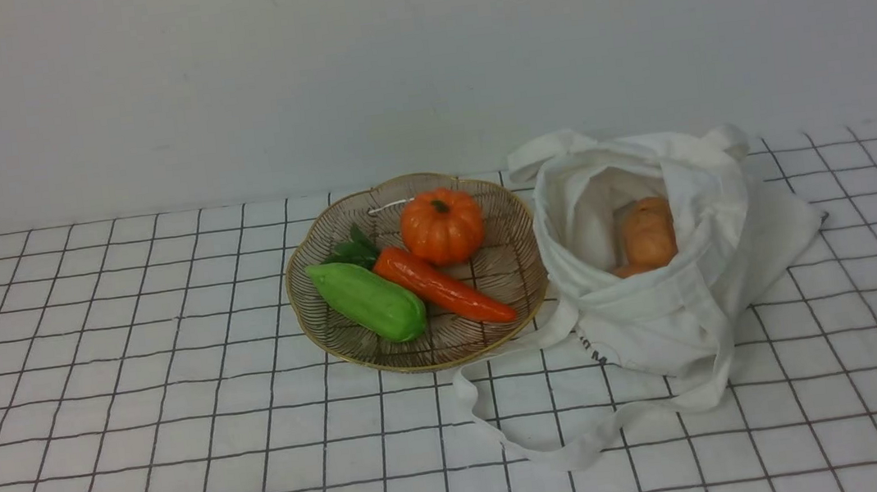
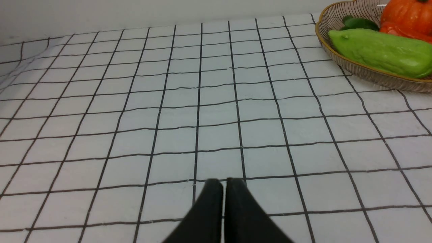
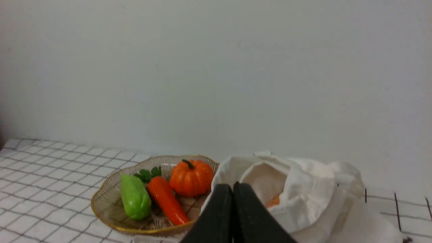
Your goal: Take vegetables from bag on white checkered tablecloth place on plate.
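The brownish plate (image 1: pixel 309 269) with a gold scalloped rim holds a green gourd (image 1: pixel 367 301), an orange carrot (image 1: pixel 443 285) and a small pumpkin (image 1: pixel 442 226). Right of it the white bag (image 1: pixel 661 311) slumps open on the white checkered tablecloth (image 1: pixel 134 396), with tan-orange potato-like lumps (image 1: pixel 648 234) inside. Neither arm shows in the front view. My left gripper (image 2: pixel 223 184) is shut and empty over bare cloth, with the plate (image 2: pixel 371 72) and gourd (image 2: pixel 381 50) off to one side. My right gripper (image 3: pixel 233 189) is shut and empty, in front of the bag (image 3: pixel 303 199).
A plain white wall stands behind the table. The bag's long strap (image 1: pixel 526 434) loops forward over the cloth below the plate. The cloth rumples at its far left edge (image 2: pixel 20 57).
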`<state>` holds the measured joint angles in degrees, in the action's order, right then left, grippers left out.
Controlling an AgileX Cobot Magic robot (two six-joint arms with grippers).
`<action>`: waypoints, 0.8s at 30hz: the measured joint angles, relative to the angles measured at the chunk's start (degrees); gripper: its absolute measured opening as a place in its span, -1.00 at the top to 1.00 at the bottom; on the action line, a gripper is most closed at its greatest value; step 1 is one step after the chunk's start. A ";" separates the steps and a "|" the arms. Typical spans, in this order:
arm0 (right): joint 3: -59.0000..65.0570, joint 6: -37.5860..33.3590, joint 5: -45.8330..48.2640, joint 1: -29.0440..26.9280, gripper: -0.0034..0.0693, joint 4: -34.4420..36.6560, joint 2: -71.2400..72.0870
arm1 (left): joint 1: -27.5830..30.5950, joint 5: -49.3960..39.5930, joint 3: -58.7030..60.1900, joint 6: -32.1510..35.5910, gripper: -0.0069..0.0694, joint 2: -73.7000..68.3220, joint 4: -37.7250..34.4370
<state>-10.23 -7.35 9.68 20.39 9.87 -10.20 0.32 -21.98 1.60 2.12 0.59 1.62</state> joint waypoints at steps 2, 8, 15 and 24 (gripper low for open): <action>0.85 -0.01 0.07 0.00 0.94 0.00 0.00 | 0.00 0.00 0.00 0.00 0.84 0.00 0.00; 2.53 -0.12 0.73 0.00 0.94 0.00 0.00 | 0.00 0.00 0.00 0.00 0.84 0.00 0.00; 6.26 -0.12 1.08 -1.31 0.94 -2.36 3.09 | 0.00 0.00 0.00 0.00 0.84 0.00 0.00; 11.93 0.61 4.02 -14.53 0.95 -3.25 10.45 | 0.00 0.00 0.00 0.00 0.84 0.00 0.00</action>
<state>1.70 -6.74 13.70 5.87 6.62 0.24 0.32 -21.98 1.60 2.12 0.59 1.62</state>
